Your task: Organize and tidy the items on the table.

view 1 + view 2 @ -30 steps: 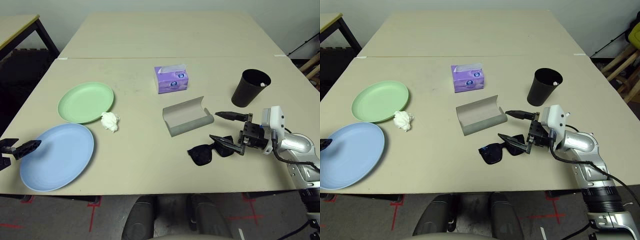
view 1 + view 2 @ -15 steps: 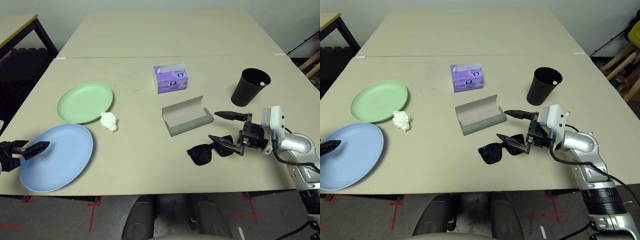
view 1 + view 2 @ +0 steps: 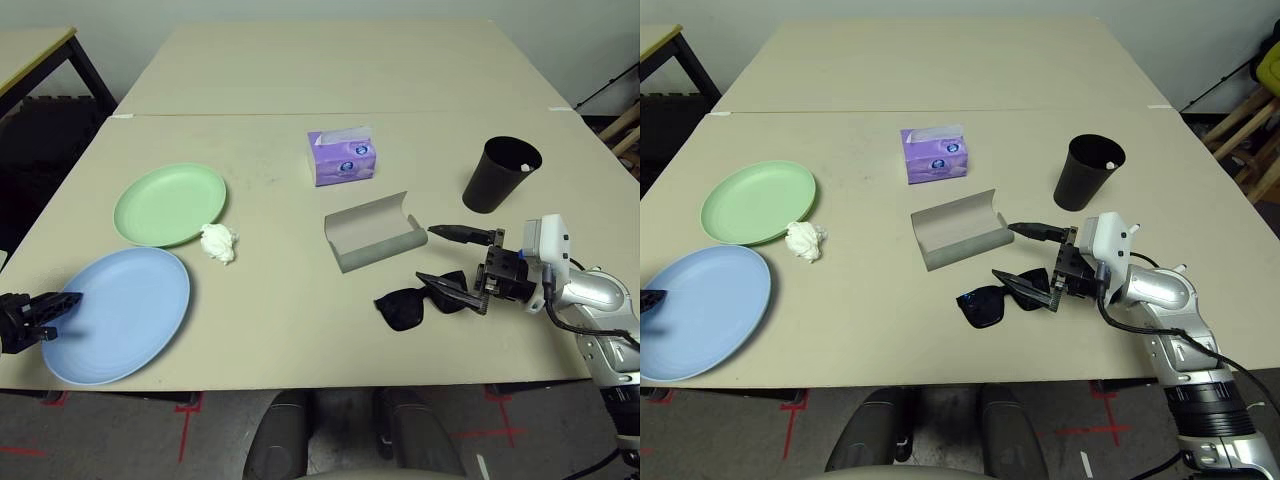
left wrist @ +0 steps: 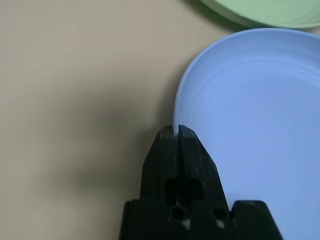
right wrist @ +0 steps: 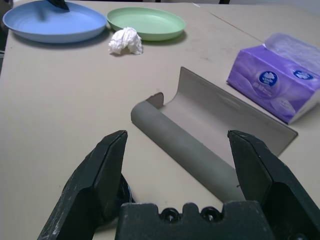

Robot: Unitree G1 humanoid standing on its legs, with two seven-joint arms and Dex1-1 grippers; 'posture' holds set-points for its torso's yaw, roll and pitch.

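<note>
My left jaws (image 4: pixel 175 134) pinched the blue plate (image 4: pixel 260 130)'s rim, edge hidden between them; right jaws (image 3: pixel 447 256) gaped, sunglasses (image 3: pixel 418 298) partly covered.

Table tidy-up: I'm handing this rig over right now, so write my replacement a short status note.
Left gripper: shut on the light blue plate rim, at the table near-left edge.
Right gripper: open, level, beside the black sunglasses.
Grey glasses case lies open mid-table; pale green plate and tissue wad sit left; black cup far right.
Done: nothing stowed.
Left: everything, probably plates first.
</note>
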